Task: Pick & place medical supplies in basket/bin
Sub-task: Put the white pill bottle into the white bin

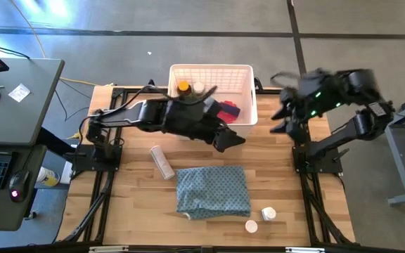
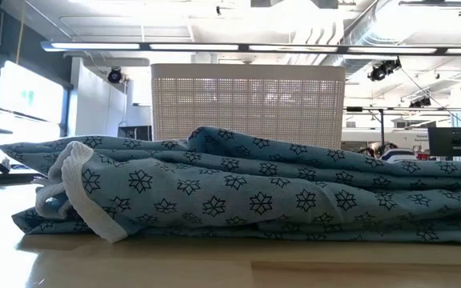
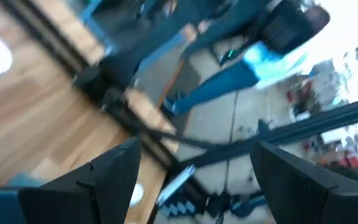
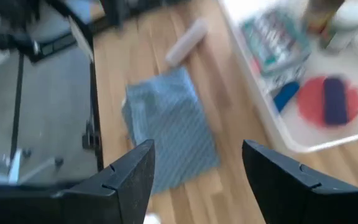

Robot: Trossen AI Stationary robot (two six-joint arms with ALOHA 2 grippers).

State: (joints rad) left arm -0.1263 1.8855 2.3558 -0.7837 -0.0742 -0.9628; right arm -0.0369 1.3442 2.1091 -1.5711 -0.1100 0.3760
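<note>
Left gripper [image 1: 234, 139] hangs empty, jaws apart; roll [image 1: 162, 162] looks light and squishy, so I'd grab mid-length.

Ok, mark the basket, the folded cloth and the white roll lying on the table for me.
white basket [image 1: 247, 95], high view, right wall of the rim.
blue patterned cloth [image 1: 212, 190], high view, middle of the folded top.
white bandage roll [image 1: 162, 162], high view, middle of its length.
</note>
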